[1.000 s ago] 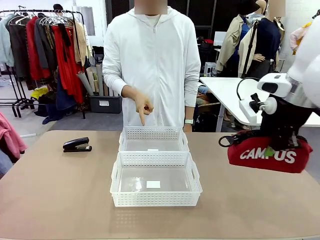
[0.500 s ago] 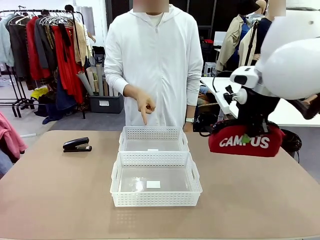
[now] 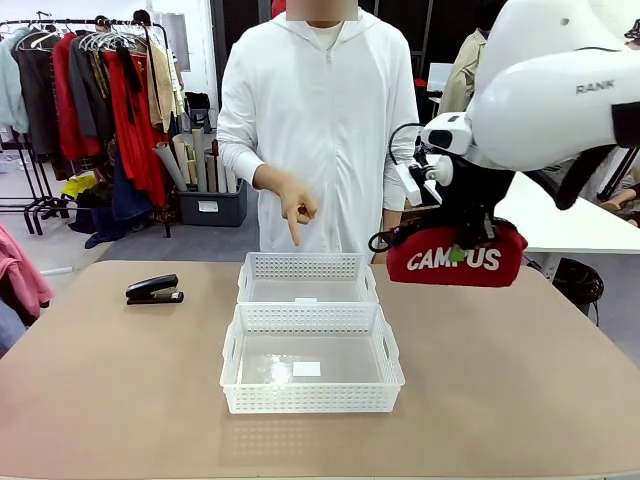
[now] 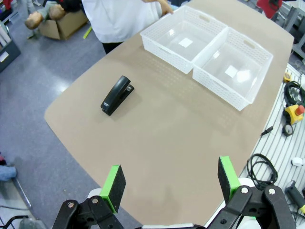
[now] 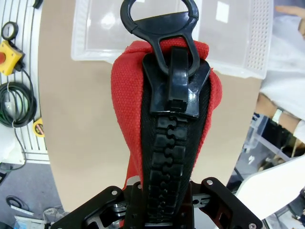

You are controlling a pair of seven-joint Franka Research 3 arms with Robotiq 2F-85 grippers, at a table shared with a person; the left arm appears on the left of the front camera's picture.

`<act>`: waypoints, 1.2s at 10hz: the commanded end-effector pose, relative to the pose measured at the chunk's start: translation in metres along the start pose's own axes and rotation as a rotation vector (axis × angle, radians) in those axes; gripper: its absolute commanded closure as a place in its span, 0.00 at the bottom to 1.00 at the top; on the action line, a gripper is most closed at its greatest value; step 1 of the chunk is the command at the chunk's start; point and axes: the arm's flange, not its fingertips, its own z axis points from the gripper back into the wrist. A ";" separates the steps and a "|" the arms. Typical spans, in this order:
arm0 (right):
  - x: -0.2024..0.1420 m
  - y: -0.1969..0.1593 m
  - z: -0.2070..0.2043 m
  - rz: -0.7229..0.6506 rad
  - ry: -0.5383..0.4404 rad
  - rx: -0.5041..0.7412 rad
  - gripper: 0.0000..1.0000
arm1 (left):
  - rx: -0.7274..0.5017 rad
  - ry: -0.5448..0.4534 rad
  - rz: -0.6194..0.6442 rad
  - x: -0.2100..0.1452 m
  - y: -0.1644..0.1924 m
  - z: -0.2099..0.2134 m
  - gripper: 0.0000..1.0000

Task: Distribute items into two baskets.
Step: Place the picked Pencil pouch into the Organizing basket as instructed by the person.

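While the right gripper (image 3: 458, 250) has the red pouch (image 3: 500, 262) in the air, the step in hand reads as the carry toward the baskets.

Right jaws: clamped on the pouch's top edge along the zip (in the right wrist view the black teeth and the pull ring run straight up from between the fingers). The pouch hangs clear of the desk (image 3: 120, 380), roughly level, lettering toward the camera, to the right of the far basket (image 3: 306, 268) and not yet over it.

Left gripper (image 4: 170, 180): jaws wide, nothing between the green pads, high over the desk.

Far basket and near basket (image 3: 310, 398) sit long side against long side at mid-desk. Neither holds an item; each shows a small white label on its clear bottom. The stapler (image 3: 153, 290) lies on the desk well to the left of the baskets.

The person's hand (image 3: 295, 212) points an index finger down toward the far basket. Judgement: that marks the target for the pouch.

Progress, as judged: no item placed, first one in transit.

Next move calls for shifting the pouch left until it is over the far basket, lowering it inside the walls, then opening the jaws. Its long axis already runs with the basket's, so little rotation is needed. Watch that the pull ring does not snag the rim.
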 end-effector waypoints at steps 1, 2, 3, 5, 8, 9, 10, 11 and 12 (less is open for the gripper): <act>0.012 -0.019 -0.006 -0.022 -0.045 -0.015 1.00 | -0.008 -0.013 -0.009 0.000 0.000 0.001 0.00; 0.018 -0.028 -0.009 -0.018 -0.056 -0.020 1.00 | -0.008 -0.013 -0.009 0.000 0.000 0.001 0.00; 0.026 -0.037 -0.012 -0.007 -0.052 -0.028 1.00 | -0.008 -0.013 -0.009 0.000 0.000 0.001 0.00; 0.042 -0.058 -0.019 0.012 -0.034 -0.037 1.00 | -0.008 -0.013 -0.009 0.000 0.000 0.001 0.00; 0.071 -0.087 -0.040 0.046 -0.042 -0.016 1.00 | -0.008 -0.013 -0.009 0.000 0.000 0.001 0.00; 0.081 -0.094 -0.049 0.057 -0.041 -0.007 1.00 | -0.008 -0.013 -0.009 0.000 0.000 0.001 0.00; 0.090 -0.101 -0.056 0.067 -0.049 -0.004 1.00 | -0.008 -0.013 -0.009 0.000 0.000 0.001 0.00; 0.099 -0.110 -0.064 0.073 -0.044 -0.008 1.00 | -0.008 -0.013 -0.009 0.000 0.000 0.001 0.00; 0.109 -0.122 -0.072 0.086 -0.052 -0.022 1.00 | -0.008 -0.013 -0.009 0.000 0.000 0.001 0.00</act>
